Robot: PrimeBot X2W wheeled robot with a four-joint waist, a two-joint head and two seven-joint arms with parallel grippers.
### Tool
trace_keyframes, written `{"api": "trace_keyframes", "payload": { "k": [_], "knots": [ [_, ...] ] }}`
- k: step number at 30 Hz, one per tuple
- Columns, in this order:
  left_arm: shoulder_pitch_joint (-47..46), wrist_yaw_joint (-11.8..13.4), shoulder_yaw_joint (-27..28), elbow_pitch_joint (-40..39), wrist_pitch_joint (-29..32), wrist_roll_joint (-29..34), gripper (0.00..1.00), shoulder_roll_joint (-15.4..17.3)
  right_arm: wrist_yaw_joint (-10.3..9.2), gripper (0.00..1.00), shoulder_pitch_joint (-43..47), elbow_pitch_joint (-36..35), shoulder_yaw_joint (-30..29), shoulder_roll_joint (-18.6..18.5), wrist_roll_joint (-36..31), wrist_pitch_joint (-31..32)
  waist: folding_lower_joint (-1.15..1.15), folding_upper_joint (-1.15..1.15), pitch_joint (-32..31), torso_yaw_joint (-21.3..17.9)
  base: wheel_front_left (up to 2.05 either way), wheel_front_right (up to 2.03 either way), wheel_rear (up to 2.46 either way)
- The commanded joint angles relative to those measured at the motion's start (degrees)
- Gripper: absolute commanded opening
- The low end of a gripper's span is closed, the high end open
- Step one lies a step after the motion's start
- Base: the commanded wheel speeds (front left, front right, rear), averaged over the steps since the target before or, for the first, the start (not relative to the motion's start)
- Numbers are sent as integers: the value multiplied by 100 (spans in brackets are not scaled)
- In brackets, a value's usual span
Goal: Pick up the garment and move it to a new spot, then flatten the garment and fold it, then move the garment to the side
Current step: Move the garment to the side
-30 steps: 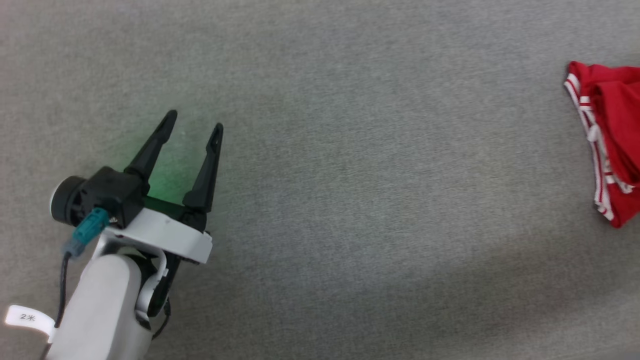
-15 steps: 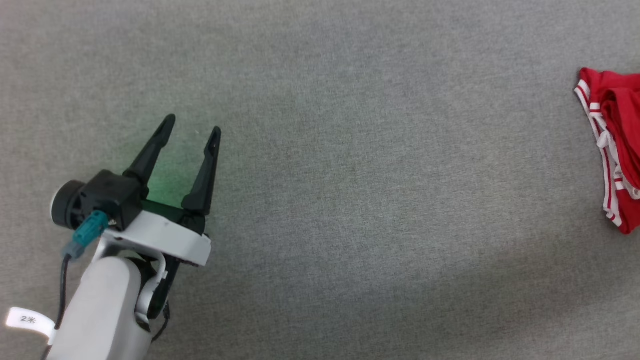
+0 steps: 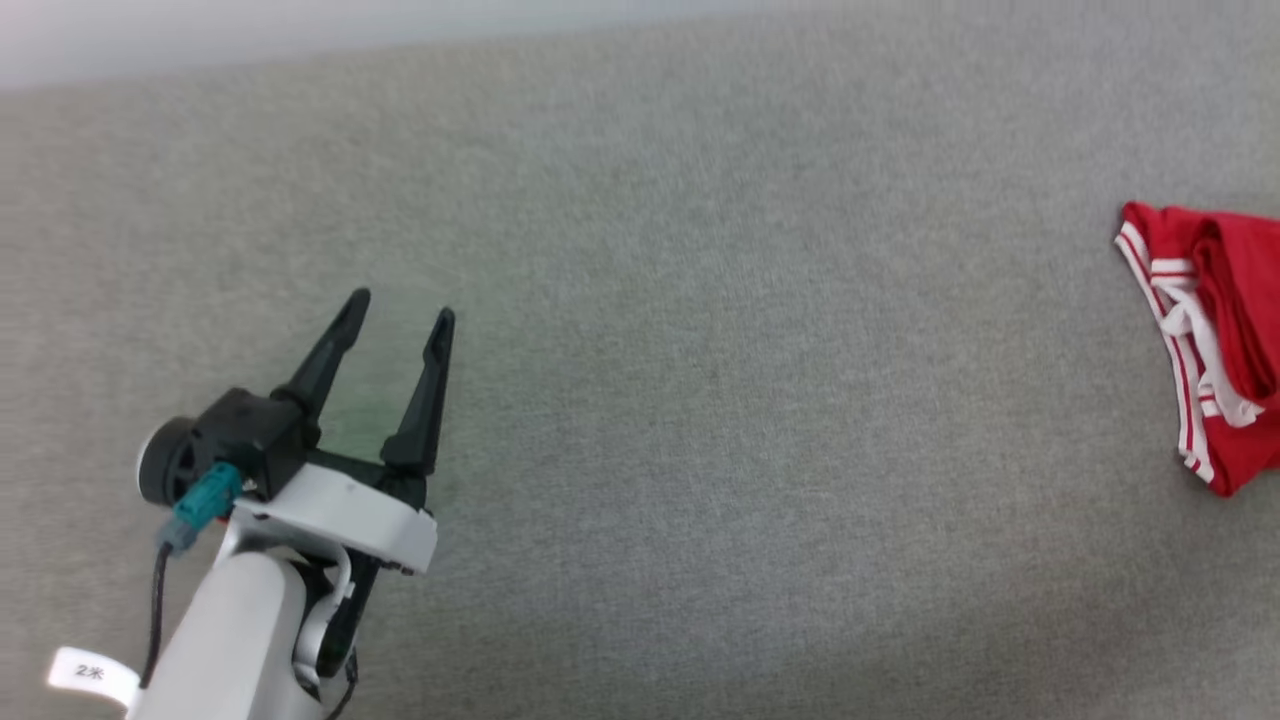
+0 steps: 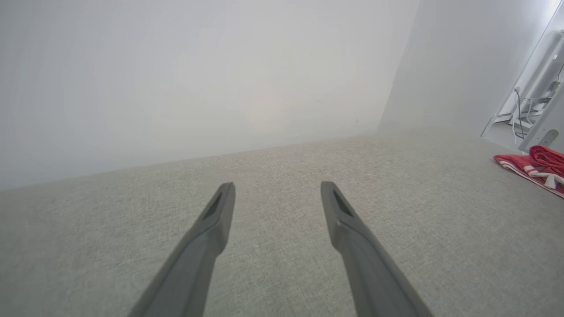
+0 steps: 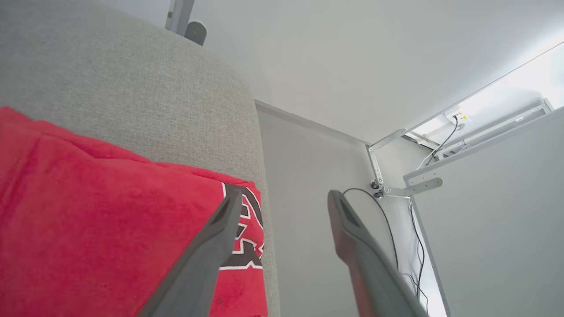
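Note:
The garment (image 3: 1235,300) lies bunched at the right edge of the head view, red with red-white striped trim along its left side. The left wrist view catches the garment (image 4: 535,163) far off to the right. From the right wrist, the garment (image 5: 110,220) spreads at lower left with its black, white-edged print near the table's edge. My right gripper (image 5: 282,196) hangs just above it, open, with nothing between the fingers; its left finger overlaps the print. My left gripper (image 3: 401,308) stands open over bare grey cloth at lower left, far from the garment, and my left gripper (image 4: 277,186) holds nothing.
The grey fabric tabletop (image 3: 700,400) meets a pale wall (image 3: 300,30) at the back. Its rounded right edge (image 5: 255,132) drops to the floor, where a metal frame (image 5: 396,189) and cables (image 5: 387,229) stand.
The head camera has tilted, so the whole picture slid down and the wall now shows at the top. The garment's bundle has sunk a little flatter. The left gripper has moved up and sideways a little.

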Motion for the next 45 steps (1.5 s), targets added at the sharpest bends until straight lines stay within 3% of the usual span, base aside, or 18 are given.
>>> {"api": "trace_keyframes", "payload": {
  "k": [1,24,35,45],
  "knots": [
    [103,25,10,36,-41,-32,100,-24,-7,100,131,15,-51,58,79,-52,0,0,-357,172,0,0,0],
    [1182,275,193,103,-142,-356,100,-32,-7,100,1804,-288,-639,987,844,-327,0,0,-1868,943,0,0,0],
    [1745,473,409,-23,-186,-467,100,-3,-7,100,2808,-1599,-1070,1201,811,-333,0,0,-2203,1118,0,0,0],
    [2258,630,671,-113,-225,-541,100,15,-7,100,3942,-3102,-2275,1491,107,-335,0,0,-2408,1083,0,0,0]
  ]
}}
